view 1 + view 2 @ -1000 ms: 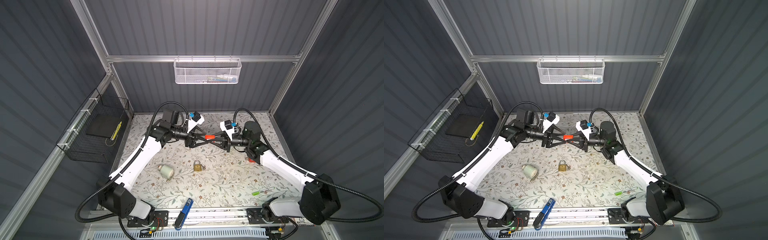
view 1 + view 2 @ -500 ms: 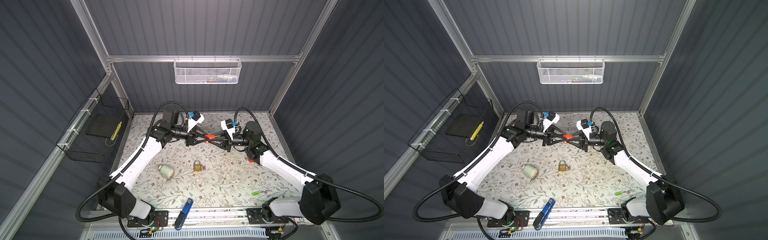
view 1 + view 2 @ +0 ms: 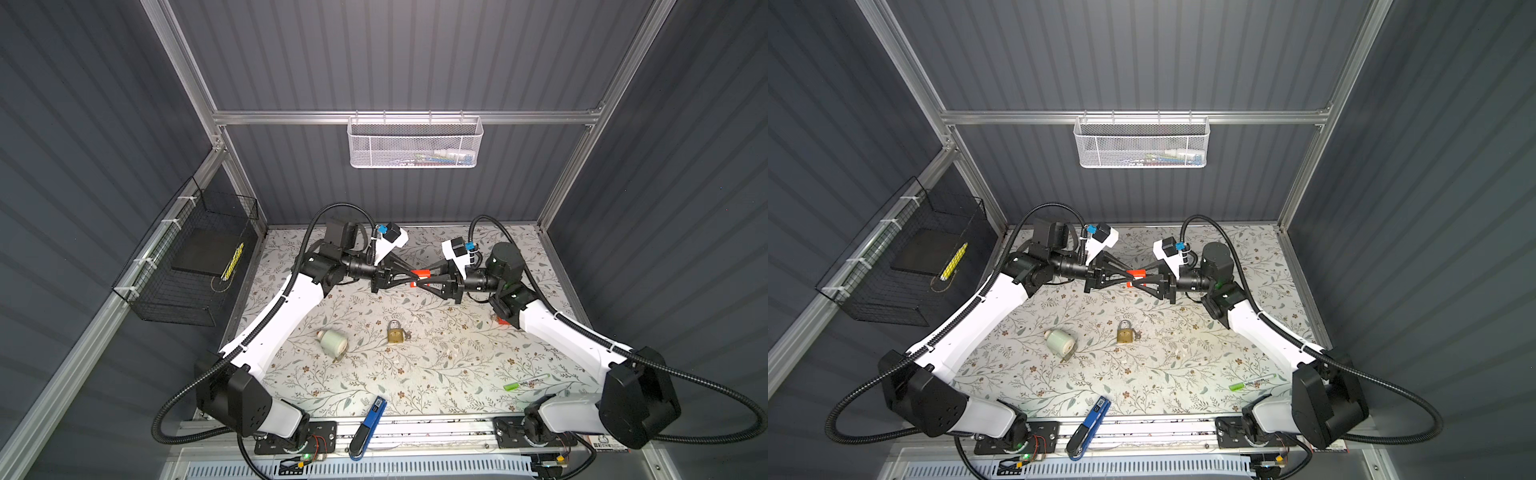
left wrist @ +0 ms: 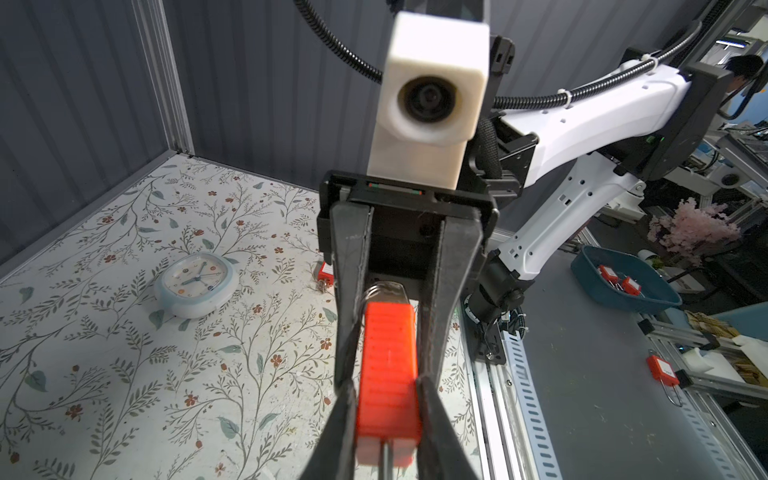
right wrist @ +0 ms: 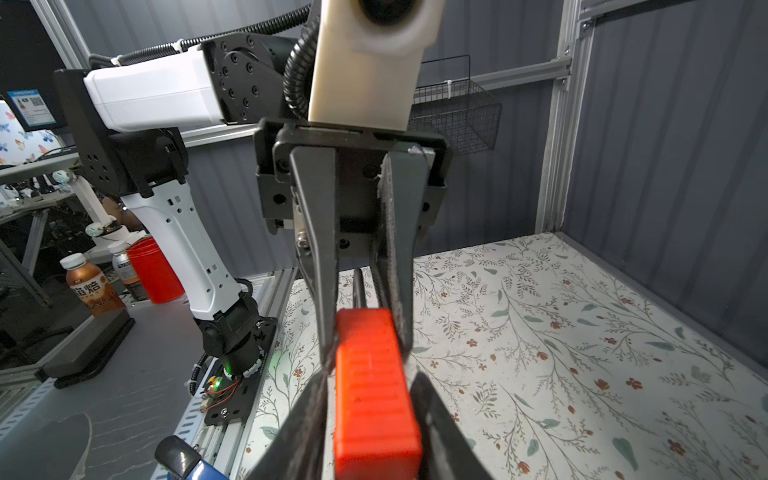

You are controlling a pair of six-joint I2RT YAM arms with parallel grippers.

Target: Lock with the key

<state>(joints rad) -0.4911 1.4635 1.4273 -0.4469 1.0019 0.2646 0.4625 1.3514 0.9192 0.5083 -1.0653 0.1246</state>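
Observation:
A red padlock (image 3: 420, 273) (image 3: 1136, 273) hangs in the air over the back of the table, between two grippers that meet tip to tip. My left gripper (image 4: 386, 399) (image 3: 417, 279) is shut on the padlock's (image 4: 388, 353) shackle end, both pads pressed to its sides. My right gripper (image 5: 368, 386) (image 3: 426, 280) stands open round the other end of the padlock (image 5: 374, 374), with a narrow gap beside it. A silver key (image 4: 384, 291) with a ring sticks out of that end. The dark shackle (image 5: 358, 286) points toward the left gripper.
On the table lie a brass padlock (image 3: 395, 333) (image 3: 1124, 333), a pale clock (image 3: 332, 343) (image 4: 195, 284), a second red padlock (image 3: 500, 321) (image 4: 326, 272), a green marker (image 3: 525, 381) and a blue tool (image 3: 372, 419). A black wire basket (image 3: 187, 266) hangs left, a white one (image 3: 415, 145) behind.
My left gripper has closed onto the red padlock. My right gripper, shut on it before, has just opened a little. Both arms have stayed where they were.

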